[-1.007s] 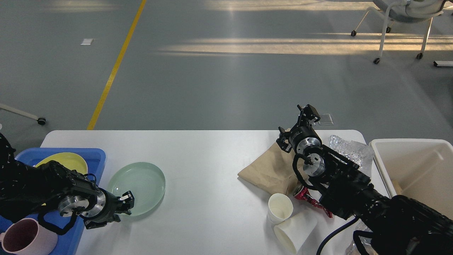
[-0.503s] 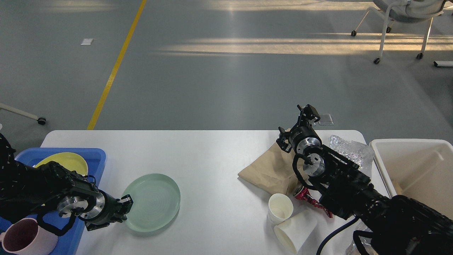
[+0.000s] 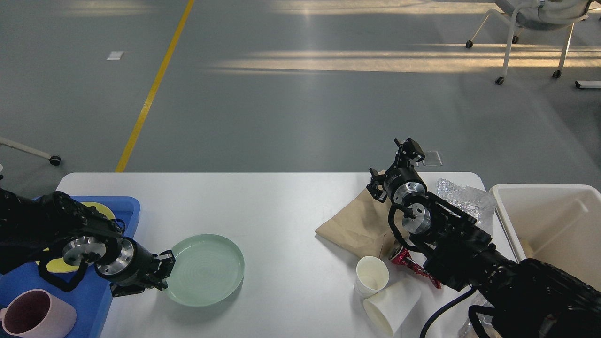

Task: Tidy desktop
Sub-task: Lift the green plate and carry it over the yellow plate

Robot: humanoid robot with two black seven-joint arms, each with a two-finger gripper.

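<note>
Green plate (image 3: 205, 269) is pinched at its near-left rim by my left claw (image 3: 165, 271), next to the blue tray (image 3: 123, 206) holding a yellow plate (image 3: 99, 208) and pink mug (image 3: 33, 319). Cups (image 3: 372, 277), brown bag (image 3: 358, 224) and foil (image 3: 465, 197) litter the bench (image 3: 277, 206). Right claw (image 3: 407, 149) idle, can't tell its gap. Maybe a third done.

Pale green plate (image 3: 206, 270) held just above white desktop, left of centre. Left gripper (image 3: 165, 271) at plate's left rim, fingers clamped on rim. Blue tray (image 3: 129, 209) at left edge: yellow plate (image 3: 101, 209), pink mug (image 3: 35, 319). Right gripper (image 3: 407, 149) raised above brown paper bag (image 3: 357, 225), finger state unclear. Two white paper cups (image 3: 380, 293), foil (image 3: 465, 197), cream bin (image 3: 544, 220) at right.
</note>
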